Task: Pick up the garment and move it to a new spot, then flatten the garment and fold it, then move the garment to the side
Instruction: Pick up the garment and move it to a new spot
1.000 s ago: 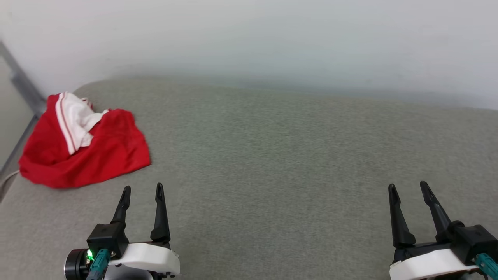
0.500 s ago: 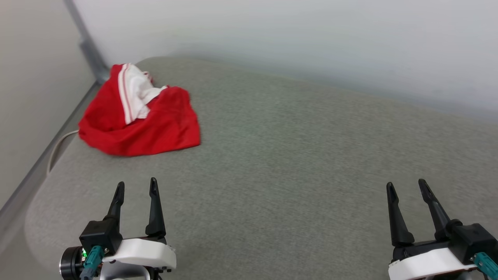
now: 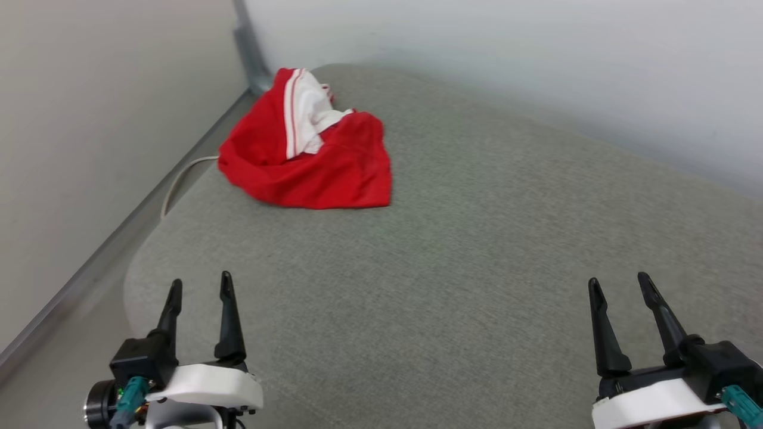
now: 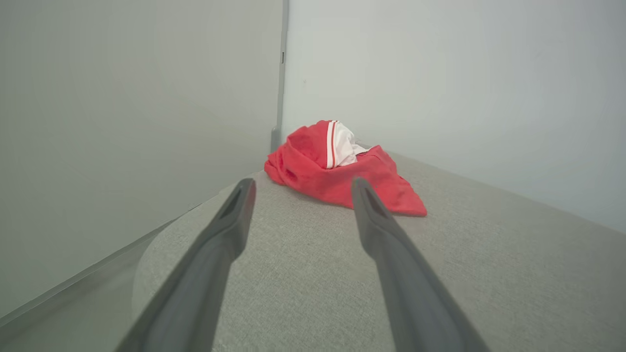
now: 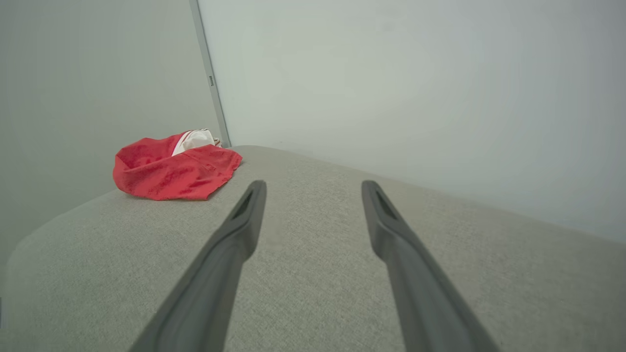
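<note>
Head view: wide grey woven-fabric padded surface (image 3: pixel 453 250) with rounded corners, set into a pale wall corner. Crumpled red jersey garment (image 3: pixel 310 161), white sleeve and red-white striped trim on top, lies heaped at the far left corner. Left gripper (image 3: pixel 200 280) and right gripper (image 3: pixel 617 279) sit at the near edge, fingers spread wide, holding nothing, well apart from the garment. Thin white cable (image 3: pixel 179 179) runs beside the surface's left edge.

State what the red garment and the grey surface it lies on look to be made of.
The garment: thin, soft cloth, mostly matte with a faint sheen, likely a synthetic jersey knit; it slumps in loose folds.
The grey surface: woven upholstery cloth, matte, with a fine heathered weave; its rounded edge suggests padding beneath, though that stays a guess.
</note>
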